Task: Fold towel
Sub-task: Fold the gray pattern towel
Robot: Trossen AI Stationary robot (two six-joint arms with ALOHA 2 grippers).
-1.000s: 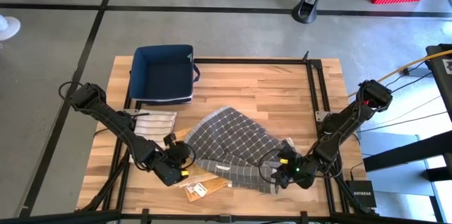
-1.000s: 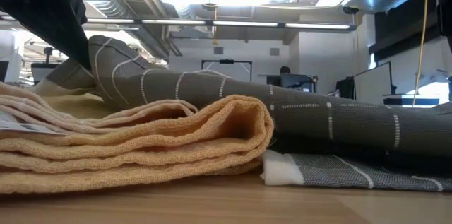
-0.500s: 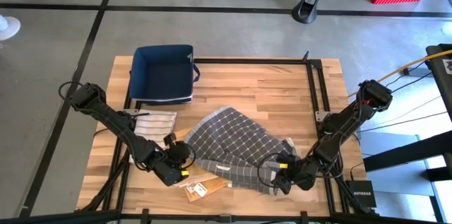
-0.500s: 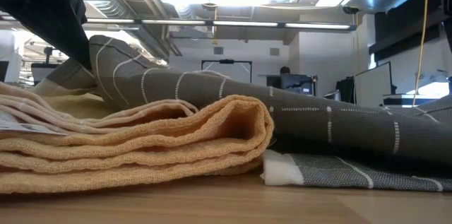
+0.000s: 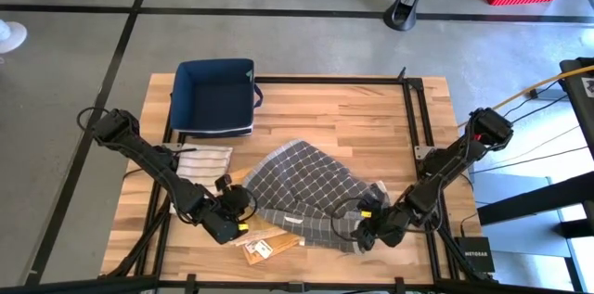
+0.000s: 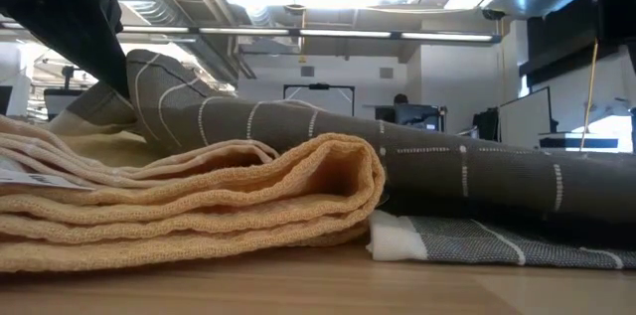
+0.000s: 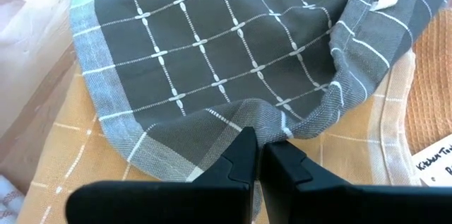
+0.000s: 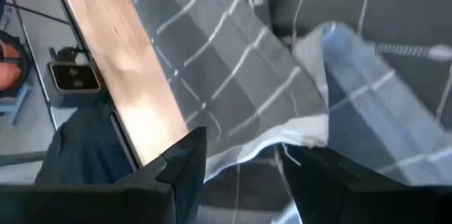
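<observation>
Right claw (image 5: 364, 235) slid left, parted at towel (image 5: 302, 187) edge; wrist view shows left claw (image 7: 258, 155) pinching it

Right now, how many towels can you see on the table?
3. A grey checked towel in the middle, a yellow towel under its front-left corner, and a striped towel on the left beside the blue bin. More may be hidden underneath.

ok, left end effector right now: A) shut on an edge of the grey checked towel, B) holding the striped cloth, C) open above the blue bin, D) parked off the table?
A: the left wrist view shows the left end effector with its fingers pinched together on a bunched edge of the grey checked towel, over the yellow towel.
</observation>
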